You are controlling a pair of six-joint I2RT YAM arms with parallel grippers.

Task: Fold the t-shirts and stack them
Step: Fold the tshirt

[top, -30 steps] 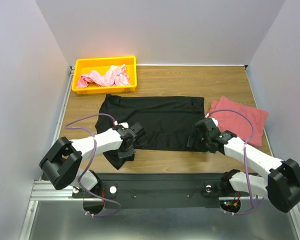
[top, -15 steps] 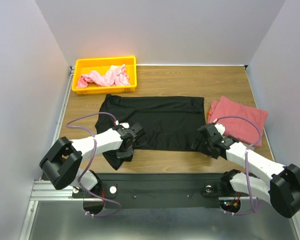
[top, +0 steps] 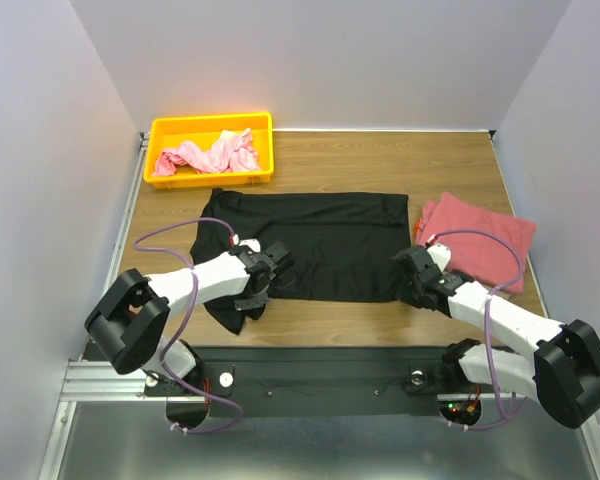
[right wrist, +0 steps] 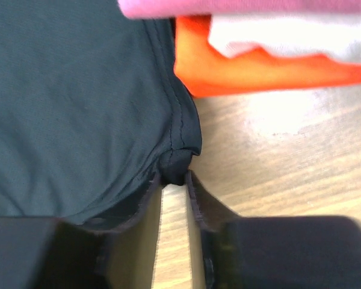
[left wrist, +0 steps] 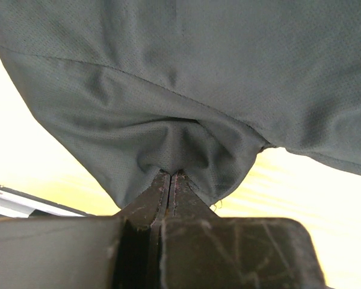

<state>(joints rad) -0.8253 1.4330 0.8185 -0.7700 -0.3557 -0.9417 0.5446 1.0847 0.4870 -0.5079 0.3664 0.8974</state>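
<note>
A black t-shirt (top: 320,240) lies spread flat across the middle of the table. My left gripper (top: 260,285) is shut on a bunched fold at its near left side; in the left wrist view the tips (left wrist: 169,174) meet with black cloth (left wrist: 198,72) pinched between them. At the shirt's near right corner, my right gripper (top: 404,288) has its tips (right wrist: 175,177) closing on the hem corner of the black cloth (right wrist: 72,102). A folded rose-red t-shirt (top: 480,240) lies to the right, with an orange t-shirt (right wrist: 240,69) showing under it.
A yellow bin (top: 160,130) at the back left holds a crumpled light pink t-shirt (top: 210,155). The folded stack sits close to the right gripper. Grey walls close in the table on the left, right and far sides.
The right gripper has slid right and nearer along the black shirt's front edge and is closing from wide open onto the corner. The left gripper kept its hold and shifted slightly.
</note>
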